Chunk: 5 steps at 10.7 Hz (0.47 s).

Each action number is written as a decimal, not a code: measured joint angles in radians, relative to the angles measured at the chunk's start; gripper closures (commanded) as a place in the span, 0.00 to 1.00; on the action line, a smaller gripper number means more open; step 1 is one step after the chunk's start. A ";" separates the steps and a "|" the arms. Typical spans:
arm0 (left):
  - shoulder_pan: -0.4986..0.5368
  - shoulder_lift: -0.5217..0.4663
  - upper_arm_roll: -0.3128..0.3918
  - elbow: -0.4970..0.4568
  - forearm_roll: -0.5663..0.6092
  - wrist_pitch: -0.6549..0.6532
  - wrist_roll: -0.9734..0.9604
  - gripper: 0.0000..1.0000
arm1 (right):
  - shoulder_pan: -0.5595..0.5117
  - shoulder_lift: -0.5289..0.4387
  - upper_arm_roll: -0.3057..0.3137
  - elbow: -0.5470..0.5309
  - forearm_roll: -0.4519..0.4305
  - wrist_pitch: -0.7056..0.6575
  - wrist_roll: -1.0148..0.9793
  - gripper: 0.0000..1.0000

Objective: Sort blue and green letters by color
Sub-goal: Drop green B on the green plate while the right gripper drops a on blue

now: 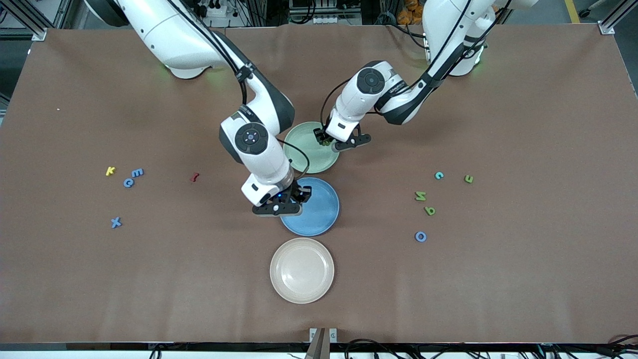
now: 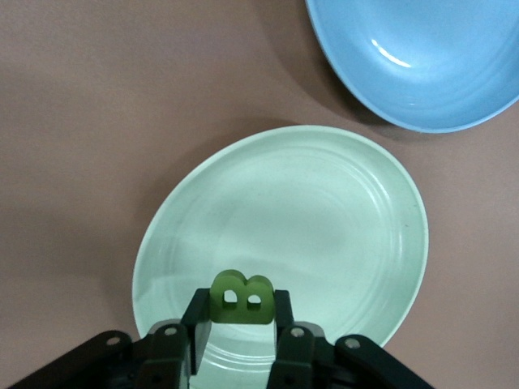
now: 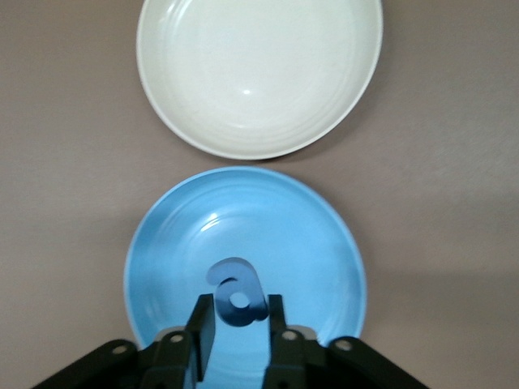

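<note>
**Letter sorting station: both tools loaded over plates**

- Left tool (image 2: 241, 324): over the green plate (image 2: 324, 211), fingers clamped on a green letter B (image 2: 240, 297), which stands upright between the pads, above the plate's rim area
- Right tool (image 3: 237, 324): over the blue plate (image 3: 308, 235), fingers opening to let go of a blue letter a (image 3: 235, 292), well above the plate's surface
- Cream plate (image 1: 301, 269): nearest the front camera, in line with the blue plate (image 1: 319, 209) and the green plate (image 1: 309, 149); the three lie close together mid-table
- Loose letters, right arm's end of the table (image 1: 75, 279): blue E (image 1: 138, 172), blue C (image 1: 128, 183), blue X (image 1: 116, 222), yellow K (image 1: 110, 171), dark red letter (image 1: 195, 176)
- Loose letters, left arm's end: teal-green C (image 1: 438, 175), green E (image 1: 468, 178), green N (image 1: 421, 196), green P (image 1: 429, 211), blue O (image 1: 420, 236), the last nearest the front camera of this group
</note>
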 measured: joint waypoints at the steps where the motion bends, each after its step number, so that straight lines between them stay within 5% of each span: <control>1: -0.003 0.006 0.000 0.006 0.000 0.003 -0.005 0.00 | 0.011 0.000 0.006 0.007 -0.004 0.000 0.037 0.00; 5: 0.009 -0.014 0.008 0.040 0.002 0.002 -0.004 0.00 | -0.014 -0.005 0.002 0.017 -0.016 -0.021 0.067 0.00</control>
